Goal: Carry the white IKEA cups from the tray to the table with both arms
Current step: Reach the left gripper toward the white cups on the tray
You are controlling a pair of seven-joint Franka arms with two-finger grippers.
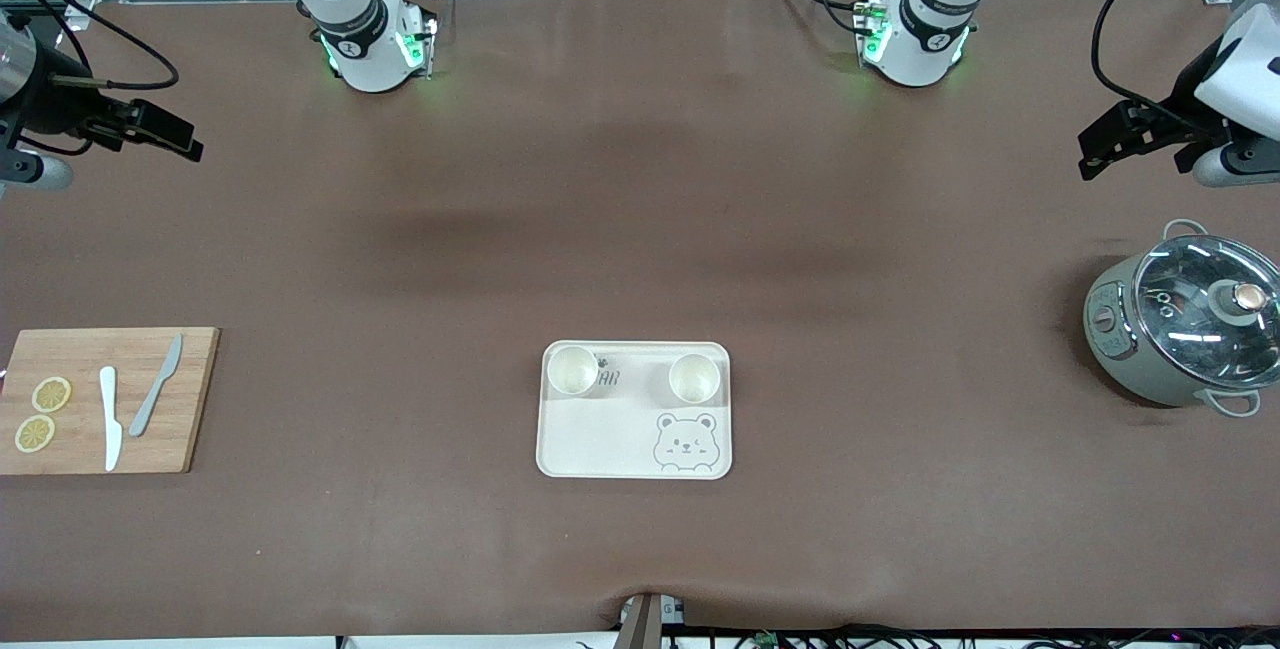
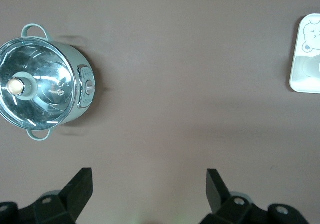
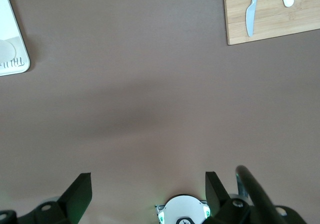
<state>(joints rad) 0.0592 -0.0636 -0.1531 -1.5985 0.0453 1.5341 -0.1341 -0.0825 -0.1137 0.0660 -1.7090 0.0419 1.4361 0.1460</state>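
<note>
Two white IKEA cups (image 1: 572, 370) (image 1: 694, 377) upright on the bear tray (image 1: 600, 439), along its edge farther from the front camera, well apart from both claws. Left gripper (image 1: 1100, 151) spread wide, empty, raised over bare table near the lidded pot (image 1: 1185, 329). Right gripper (image 1: 175, 137) likewise spread, empty, raised over bare table, cutting board (image 1: 190, 399) nearer the front camera.

The bear tray (image 1: 600, 449) bears lettering, seemingly "AR".
</note>
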